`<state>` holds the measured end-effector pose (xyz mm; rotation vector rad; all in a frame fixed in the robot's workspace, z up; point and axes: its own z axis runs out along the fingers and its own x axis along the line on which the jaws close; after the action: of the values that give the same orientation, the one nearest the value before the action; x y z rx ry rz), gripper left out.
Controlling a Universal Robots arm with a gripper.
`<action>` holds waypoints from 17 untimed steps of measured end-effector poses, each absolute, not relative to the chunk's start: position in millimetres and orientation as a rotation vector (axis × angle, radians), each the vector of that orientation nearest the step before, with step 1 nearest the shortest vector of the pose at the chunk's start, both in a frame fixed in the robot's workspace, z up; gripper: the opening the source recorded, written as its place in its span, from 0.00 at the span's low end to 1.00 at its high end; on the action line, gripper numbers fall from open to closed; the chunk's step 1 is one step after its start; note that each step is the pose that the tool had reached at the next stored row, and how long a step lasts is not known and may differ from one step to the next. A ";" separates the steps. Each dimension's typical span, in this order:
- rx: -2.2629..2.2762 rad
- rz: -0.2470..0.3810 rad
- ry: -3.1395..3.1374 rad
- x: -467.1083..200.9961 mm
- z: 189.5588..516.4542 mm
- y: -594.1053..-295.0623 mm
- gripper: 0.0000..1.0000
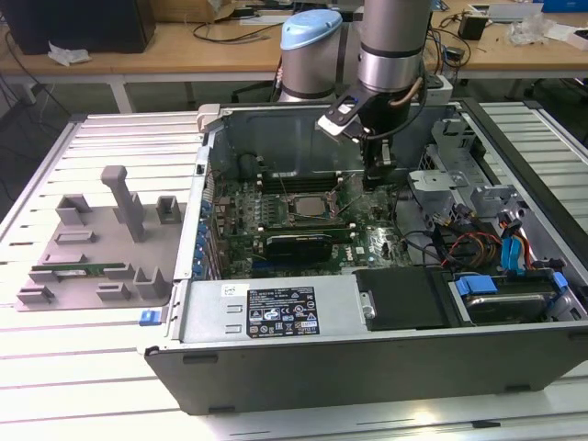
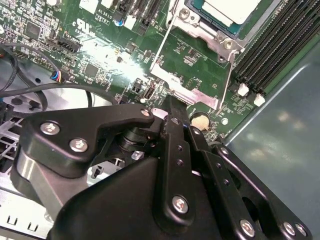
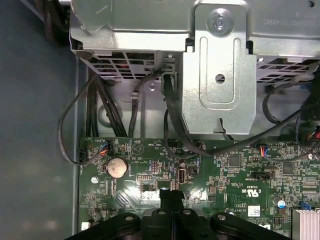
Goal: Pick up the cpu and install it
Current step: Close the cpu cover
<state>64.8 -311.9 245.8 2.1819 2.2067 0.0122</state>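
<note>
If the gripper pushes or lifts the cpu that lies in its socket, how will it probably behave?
The cpu is a thin flat plate with a metal top, so it is probably stiff and light. Its smooth, shiny top looks slippery to grip. It lies low inside the socket frame, so a sideways push would likely not slide it.

White sticker [image 1: 280, 312] on metal shroud [image 1: 211, 317]; print illegible.

Lab, open computer case [image 1: 367, 372], cluttered workbenches [image 1: 165, 55]
</note>
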 end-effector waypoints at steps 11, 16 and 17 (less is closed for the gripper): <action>2.183 0.013 2.207 20.2 245.8 -311.9 0.11; 2.183 0.014 2.207 8.7 245.8 -311.9 0.11; 2.183 0.014 2.207 8.6 245.8 -311.9 0.11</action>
<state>8.6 -311.9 245.8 2.1827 2.2072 0.0137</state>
